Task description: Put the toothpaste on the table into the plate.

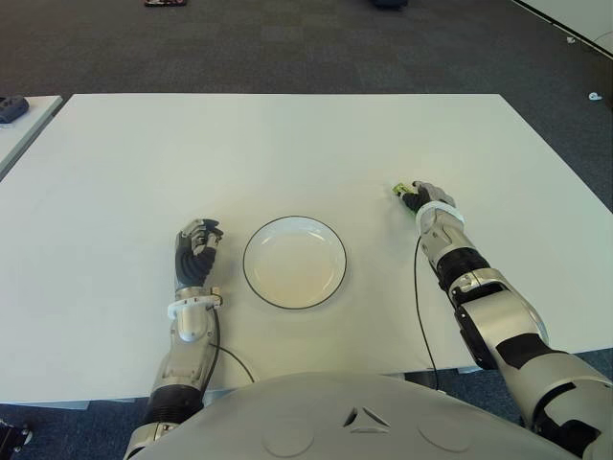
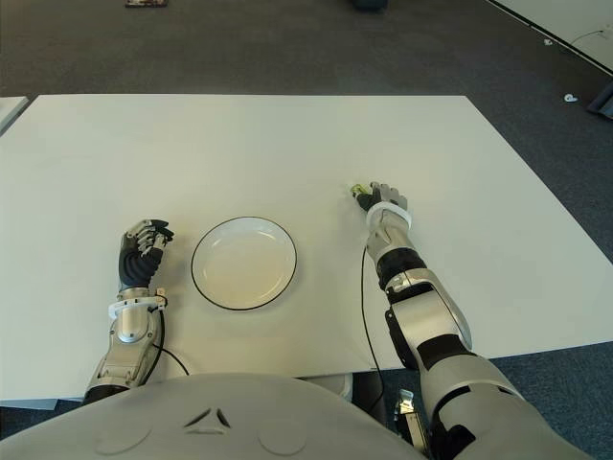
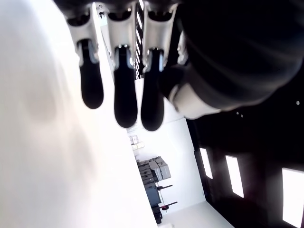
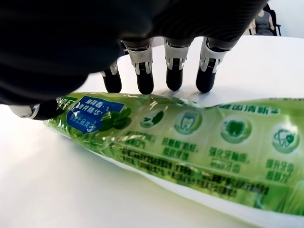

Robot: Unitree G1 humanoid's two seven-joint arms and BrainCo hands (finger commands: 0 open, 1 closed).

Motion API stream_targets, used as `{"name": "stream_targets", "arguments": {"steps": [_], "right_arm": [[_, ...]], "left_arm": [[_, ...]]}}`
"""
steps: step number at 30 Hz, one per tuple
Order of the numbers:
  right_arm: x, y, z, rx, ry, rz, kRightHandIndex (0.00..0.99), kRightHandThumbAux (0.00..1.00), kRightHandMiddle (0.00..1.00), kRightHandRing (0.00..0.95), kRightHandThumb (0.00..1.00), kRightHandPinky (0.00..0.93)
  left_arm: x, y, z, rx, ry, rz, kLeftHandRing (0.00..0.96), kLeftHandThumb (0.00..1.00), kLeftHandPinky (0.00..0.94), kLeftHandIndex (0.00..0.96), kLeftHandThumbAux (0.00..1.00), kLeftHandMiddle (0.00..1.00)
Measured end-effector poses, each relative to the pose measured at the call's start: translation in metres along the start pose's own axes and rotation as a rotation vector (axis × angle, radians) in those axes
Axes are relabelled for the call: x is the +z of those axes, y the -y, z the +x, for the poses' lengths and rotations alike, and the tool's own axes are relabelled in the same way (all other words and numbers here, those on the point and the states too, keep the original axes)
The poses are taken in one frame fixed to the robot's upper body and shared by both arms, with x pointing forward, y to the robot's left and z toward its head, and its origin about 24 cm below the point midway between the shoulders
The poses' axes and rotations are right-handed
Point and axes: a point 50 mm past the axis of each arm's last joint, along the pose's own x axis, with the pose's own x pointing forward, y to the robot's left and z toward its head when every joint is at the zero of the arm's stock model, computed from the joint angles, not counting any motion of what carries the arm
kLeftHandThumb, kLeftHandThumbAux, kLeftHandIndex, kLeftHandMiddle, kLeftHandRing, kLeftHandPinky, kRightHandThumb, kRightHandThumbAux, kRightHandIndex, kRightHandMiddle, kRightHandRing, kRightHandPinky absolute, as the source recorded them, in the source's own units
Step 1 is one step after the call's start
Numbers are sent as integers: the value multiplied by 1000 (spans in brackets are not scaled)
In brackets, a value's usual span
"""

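Right hand [image 1: 428, 198] curls over the toothpaste [image 4: 190, 142], fingers not yet clamped, for the plate [image 1: 294, 262]; left hand [image 1: 196, 249] curled, empty

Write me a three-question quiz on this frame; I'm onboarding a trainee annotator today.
1. True or false: the toothpaste already lies in the plate.
2. Which hand is at the toothpaste: A) left hand B) right hand?
3. Fill in: the plate sits on the table ____ the two hands.

Key: 1 false, the tube lies on the table under the right hand's fingers, plate empty; 2 B; 3 between.
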Motion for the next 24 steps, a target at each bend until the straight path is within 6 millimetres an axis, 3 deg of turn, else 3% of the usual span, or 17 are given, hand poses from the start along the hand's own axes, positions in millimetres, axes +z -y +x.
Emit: {"name": "stream_targets", "arguments": {"steps": [14,24], "right_arm": [[1,-15,-15,-18,14,-60,0,129,0,0,496,0],[-4,-22,-20,-29,28,-144,0,142,0,0,537,0]], "left_arm": [[2,-1,0,6,2,-6,516,703,485,426,720,517],[2,-1,-1,11,-2,-15,509,703,477,426,719,516]]}}
